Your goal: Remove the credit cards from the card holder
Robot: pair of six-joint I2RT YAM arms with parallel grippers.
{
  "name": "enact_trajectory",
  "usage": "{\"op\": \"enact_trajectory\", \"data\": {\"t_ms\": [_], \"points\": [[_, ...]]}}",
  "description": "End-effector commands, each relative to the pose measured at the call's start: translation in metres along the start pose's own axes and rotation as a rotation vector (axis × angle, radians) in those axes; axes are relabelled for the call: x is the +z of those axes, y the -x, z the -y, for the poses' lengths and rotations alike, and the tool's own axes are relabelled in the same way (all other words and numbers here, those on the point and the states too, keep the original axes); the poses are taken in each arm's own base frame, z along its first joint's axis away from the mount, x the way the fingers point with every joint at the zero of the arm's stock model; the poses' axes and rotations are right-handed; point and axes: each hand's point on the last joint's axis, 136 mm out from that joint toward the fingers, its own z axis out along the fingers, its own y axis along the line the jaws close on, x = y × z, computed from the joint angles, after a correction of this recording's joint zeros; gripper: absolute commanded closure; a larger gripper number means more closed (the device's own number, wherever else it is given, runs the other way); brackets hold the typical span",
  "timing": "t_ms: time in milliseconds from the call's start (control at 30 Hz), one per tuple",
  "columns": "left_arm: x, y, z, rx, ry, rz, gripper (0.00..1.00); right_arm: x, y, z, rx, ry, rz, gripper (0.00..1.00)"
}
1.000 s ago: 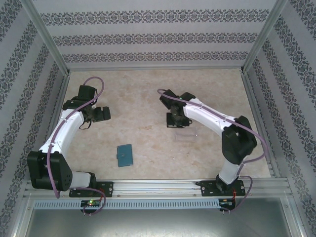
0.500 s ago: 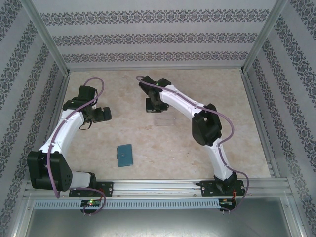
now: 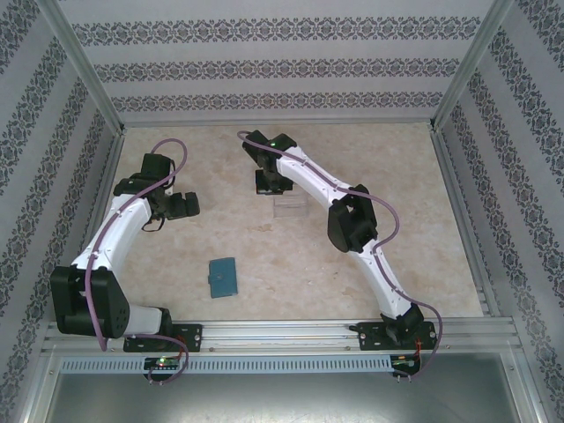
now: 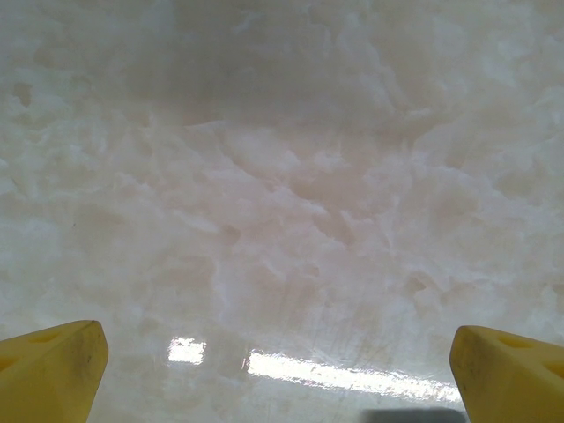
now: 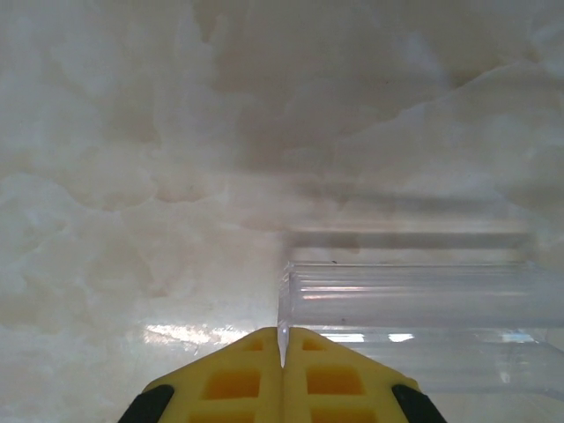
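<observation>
On the marble table (image 3: 388, 264) I saw the right arm (image 3: 352, 225) stretched toward the far centre. Its right gripper (image 5: 282, 374) was pressed shut and seemed to pinch the left wall of the clear plastic box (image 5: 423, 304). The left gripper (image 4: 282, 366) hung wide open above bare tabletop on the left side. The card holder (image 3: 223, 276) lay folded shut near the front, well apart from both.
</observation>
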Motion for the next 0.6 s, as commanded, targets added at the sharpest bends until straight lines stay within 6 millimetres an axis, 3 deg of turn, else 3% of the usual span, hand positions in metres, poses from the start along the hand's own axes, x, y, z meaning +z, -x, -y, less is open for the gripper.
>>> {"op": "enact_trajectory", "data": {"t_ms": [0,567], "points": [[0.0034,-0.0060,0.0016,0.020,-0.001,-0.024,0.00,-0.0012,0.0049,0.0106,0.017,-0.039,0.007,0.96],[0.0081,-0.0091,0.0008,0.028,0.005,-0.053,0.00,-0.0077,0.0105,0.0133,0.021,-0.036,0.027,0.85]]}}
